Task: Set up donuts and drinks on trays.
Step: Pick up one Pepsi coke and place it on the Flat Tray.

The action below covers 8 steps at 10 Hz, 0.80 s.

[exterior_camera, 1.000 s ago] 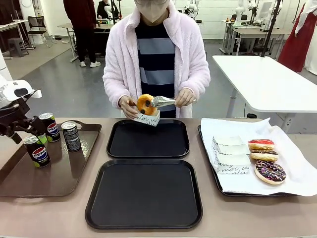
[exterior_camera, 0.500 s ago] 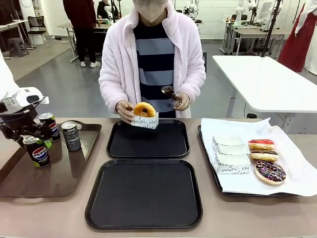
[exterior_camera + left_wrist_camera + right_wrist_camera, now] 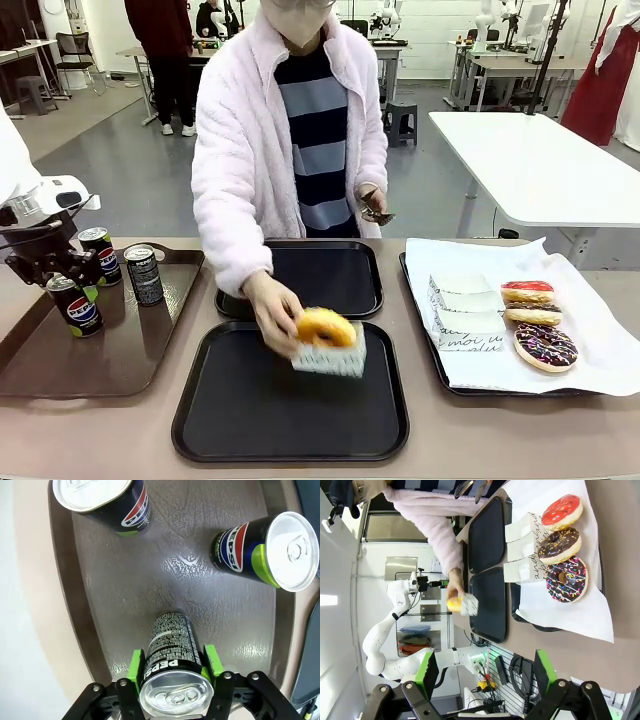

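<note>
The left end effector (image 3: 173, 659) grips a black Pepsi can (image 3: 77, 308) standing on the brown tray (image 3: 120, 375), green pads against both its sides. The right end effector (image 3: 485, 672) hangs open and empty. The person's hand (image 3: 268, 308) sets a yellow donut (image 3: 325, 326) on the near black tray (image 3: 290, 452). The drink pickup is in hand. The next move probably calls for a straight lift clear of the neighbouring cans (image 3: 143, 273), then a carry to that tray.

We are seeing bright, even overhead light in the front view, with only soft shadows; the person's hand (image 3: 270, 310) and donut (image 3: 325, 327) are blurring in motion. In the left wrist view, glare is streaking the brown tray (image 3: 190, 570) beyond the nearest can (image 3: 172, 655), and the edges are bowing
</note>
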Motion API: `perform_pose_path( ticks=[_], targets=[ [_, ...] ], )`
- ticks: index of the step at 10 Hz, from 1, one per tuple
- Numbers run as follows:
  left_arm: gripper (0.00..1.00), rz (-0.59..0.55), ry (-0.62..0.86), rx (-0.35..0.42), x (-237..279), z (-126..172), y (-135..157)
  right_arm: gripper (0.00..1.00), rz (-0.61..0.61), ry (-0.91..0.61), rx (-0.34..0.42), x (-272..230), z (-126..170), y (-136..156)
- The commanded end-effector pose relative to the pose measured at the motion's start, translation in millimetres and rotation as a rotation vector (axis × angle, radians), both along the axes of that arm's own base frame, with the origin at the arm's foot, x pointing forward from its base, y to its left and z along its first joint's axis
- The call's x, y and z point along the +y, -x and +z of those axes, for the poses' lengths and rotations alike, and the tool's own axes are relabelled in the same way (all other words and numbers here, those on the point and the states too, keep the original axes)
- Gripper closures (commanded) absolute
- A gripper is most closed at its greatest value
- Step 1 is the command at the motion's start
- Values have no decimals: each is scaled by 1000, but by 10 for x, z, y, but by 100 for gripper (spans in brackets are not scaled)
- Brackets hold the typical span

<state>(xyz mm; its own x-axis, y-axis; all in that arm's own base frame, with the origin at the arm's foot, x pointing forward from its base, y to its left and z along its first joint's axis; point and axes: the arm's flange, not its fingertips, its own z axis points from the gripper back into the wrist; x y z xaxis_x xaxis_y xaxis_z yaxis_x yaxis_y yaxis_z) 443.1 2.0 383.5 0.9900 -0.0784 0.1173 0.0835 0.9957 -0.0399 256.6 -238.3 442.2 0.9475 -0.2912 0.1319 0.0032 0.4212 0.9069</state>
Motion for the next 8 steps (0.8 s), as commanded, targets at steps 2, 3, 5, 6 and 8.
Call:
perform_pose_path(
  ticks=[2, 3, 5, 6, 8],
  targets=[
    [86, 41, -40, 21, -29, 74, 17, 0, 2, -14, -19, -9, 8, 4],
    [94, 54, -53, 34, -23, 101, 41, 0, 2, -14, -19, -9, 8, 4],
    [94, 56, 12, 34, -153, 432, 186, 0, 2, -14, -19, -9, 8, 4],
    [94, 49, 5, 26, -246, 713, 310, 0, 2, -14, -19, -9, 8, 4],
    [94, 25, 7, -2, -427, 1172, 538, 0, 2, -14, -19, -9, 8, 4]
  ],
)
